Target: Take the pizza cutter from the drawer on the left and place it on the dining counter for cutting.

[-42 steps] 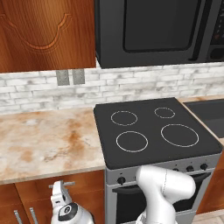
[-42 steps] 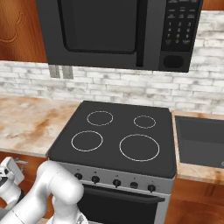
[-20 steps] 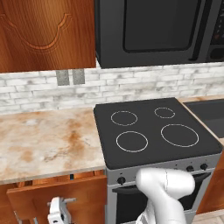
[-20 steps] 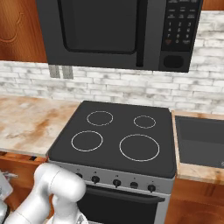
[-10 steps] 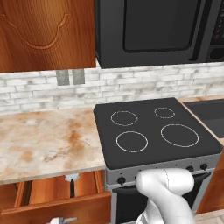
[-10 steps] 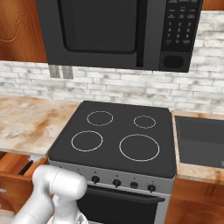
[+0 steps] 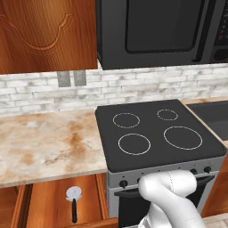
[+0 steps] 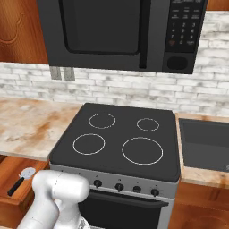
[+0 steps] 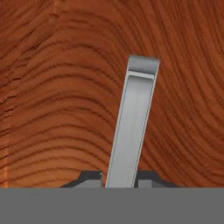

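The drawer [image 7: 58, 200] is standing pulled out beneath the marble tabletop [image 7: 44, 147] to the left of the black cooktop [image 7: 156, 133], its plain wood floor lying open to both base cameras. Inside it the pizza cutter [image 7: 73, 202] is lying flat, its round pale wheel pointing toward the back of the drawer and its slim black handle running toward the front; in the right base view the same tool is showing at the lower left, wheel nearer the stove and handle slanting away from it, resting on the drawer floor. The white arm [image 7: 171, 200] is bending low in front of the oven, reaching down toward the drawer front. In the hand view the fingers [image 9: 119, 177] are sitting closed on the drawer's silver bar handle [image 9: 133, 127], one dark tip on either side of the bar with no gap showing between tip and metal, and the reddish-brown wood grain of the drawer front is lying close behind it. The bar is running at a slight tilt up that view. A dark microwave [image 8: 116, 31] is hanging above the cooktop, against a pale brick wall [image 8: 112, 89].
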